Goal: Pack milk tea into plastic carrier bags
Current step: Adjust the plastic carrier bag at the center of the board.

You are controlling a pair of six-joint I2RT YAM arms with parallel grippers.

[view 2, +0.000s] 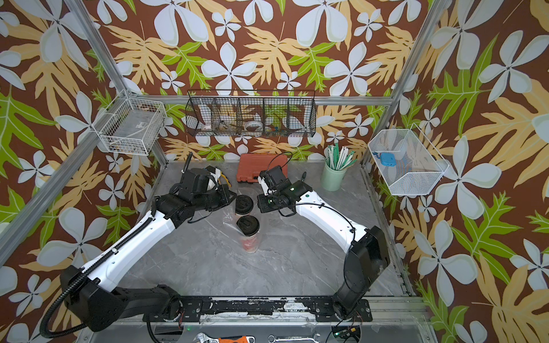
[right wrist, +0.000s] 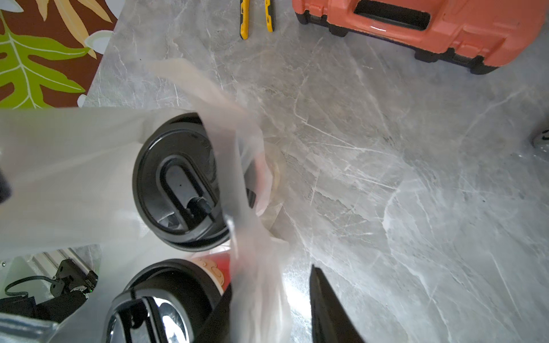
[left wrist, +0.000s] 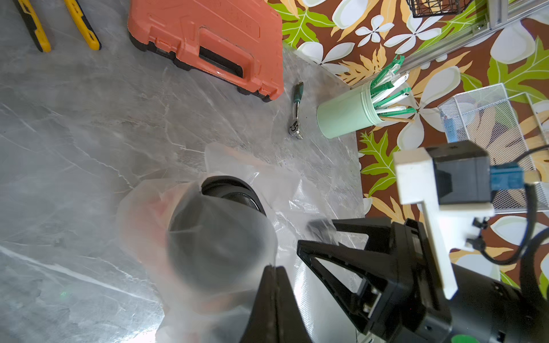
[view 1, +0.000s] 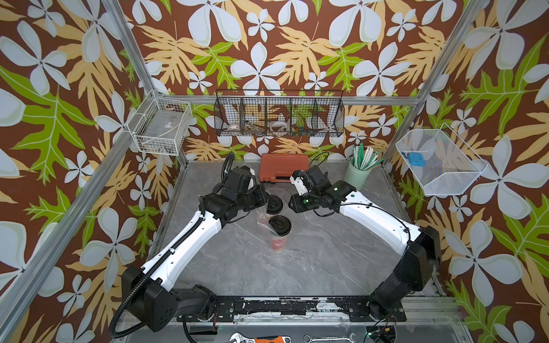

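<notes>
Far cup stands upright mid-table, lid up, long axis vertical. Near cup is set just beside it on the robot's side, also upright. That one is bagged too.

Bag is wrapped round both cups. In the right wrist view the far cup's red wall and pale base are seen through the film, and the lid shows in the open mouth. The mouth is pointed up and the bag's long axis is run along the cup's. In the left wrist view part of the lid is veiled by film.

Left gripper: jaws together, pinched on film at one side of the mouth. A broad sheet is spread from the lid toward that arm's side.

Right gripper: jaws apart, nothing clamped. A loose strip of film is hung between them, against the jaw on the cup side.

Key relation: the far cup is flanked by both grippers, each on its own side, both close. The left is judged marginally nearer in both top views. The free side of the mouth lies on the right gripper's side, so that arm is the one placed for it.

Step judged in hand: the second side of the mouth is to be pinched. The jaws should be closed on film only, above the lid rim. The film is thin and could be missed or slip out.
</notes>
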